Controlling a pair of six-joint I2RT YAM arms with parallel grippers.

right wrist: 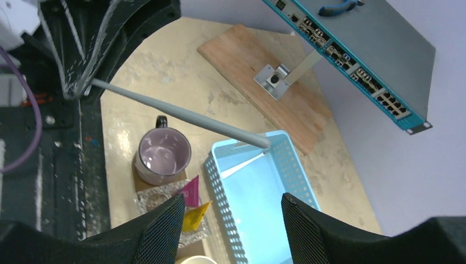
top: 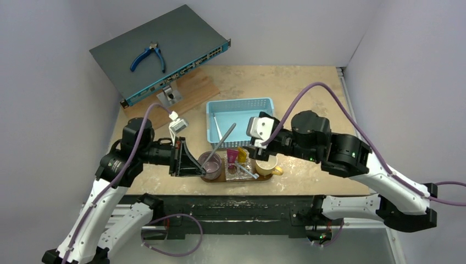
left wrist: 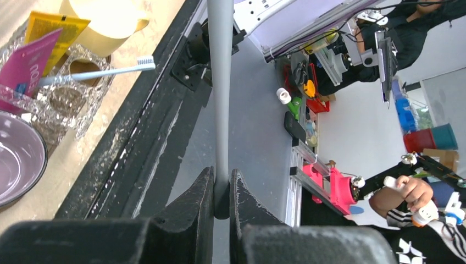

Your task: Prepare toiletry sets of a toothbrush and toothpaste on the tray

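The black rail carrying both arm bases runs along the near edge of the desk. At far left a grey network switch sits tilted with blue pliers on top, and a wooden board with a metal bracket lies just in front of it.

The left tool is clamped on one end of the grey toothbrush, its two black fingers pressed flat on the stick. The brush slants up and away over the purple mug, and its far tip reaches over the middle of the blue basket.

The purple mug stands on the left end of the tray. Just right of it, a crinkled silvery holder carries the pink toothpaste and the yellow toothpaste, both leaning. A pale-blue toothbrush lies across the holder. A yellow mug occupies the tray's right end.

The right tool hangs above the holder and the yellow mug, fingers spread apart with nothing between them.
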